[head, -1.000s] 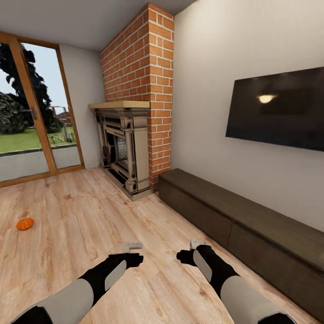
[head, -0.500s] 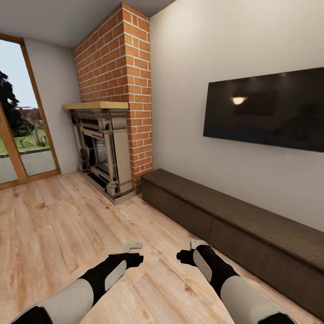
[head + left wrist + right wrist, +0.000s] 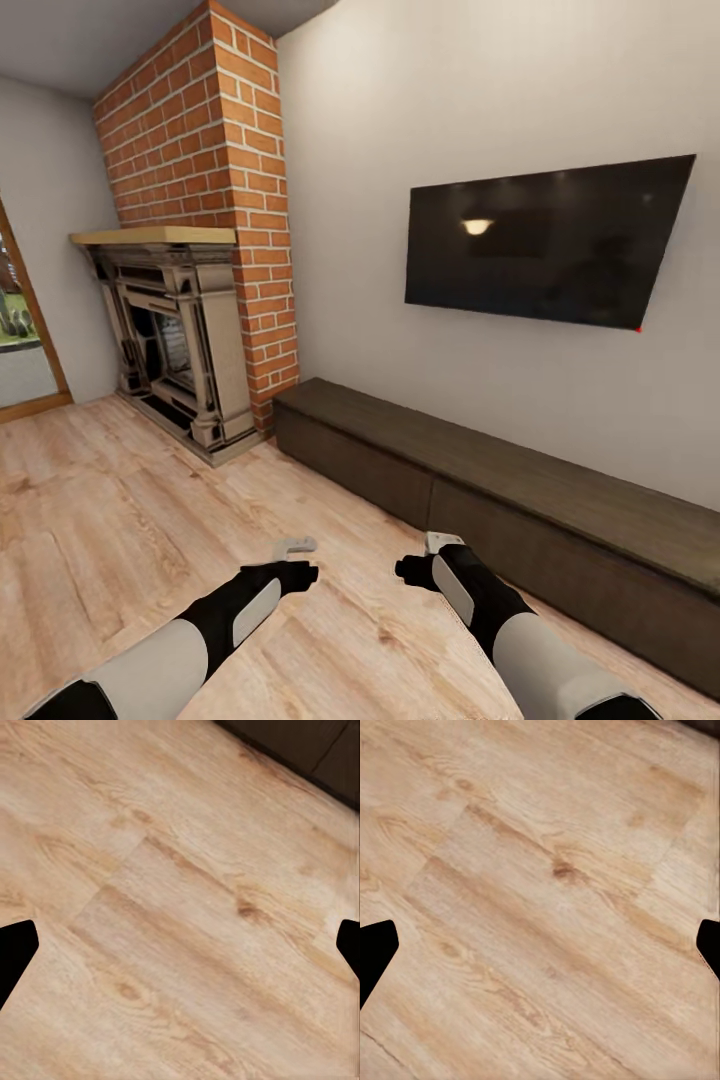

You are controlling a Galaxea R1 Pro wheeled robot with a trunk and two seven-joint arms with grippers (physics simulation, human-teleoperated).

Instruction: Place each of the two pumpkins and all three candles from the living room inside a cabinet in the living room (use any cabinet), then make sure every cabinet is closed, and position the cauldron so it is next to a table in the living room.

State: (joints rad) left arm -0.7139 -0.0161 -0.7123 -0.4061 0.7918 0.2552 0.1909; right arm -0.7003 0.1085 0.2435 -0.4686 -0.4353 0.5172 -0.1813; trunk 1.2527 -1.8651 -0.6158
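The cabinet point(image 3: 520, 475) is a long, low, dark brown unit along the wall under the TV, and its fronts sit flush and shut. My left gripper point(image 3: 295, 547) and right gripper point(image 3: 437, 541) hang low over the bare wood floor in front of it. In the left wrist view my left gripper point(image 3: 180, 945) is open with only floor planks between its fingers. The right wrist view shows my right gripper point(image 3: 540, 945) open over floor as well. The pumpkins, candles, cauldron and table are out of view.
A brick chimney point(image 3: 215, 150) with a stone fireplace point(image 3: 170, 340) stands left of the cabinet. Above the cabinet a black TV point(image 3: 540, 240) hangs on the wall. A glass door's frame point(image 3: 25, 330) shows at the far left. Wood floor point(image 3: 120, 530) stretches out to my left.
The camera has turned to the right, so the whole view slid left. The orange pumpkin on the floor and most of the glass door have left the picture. The arms keep their pose.
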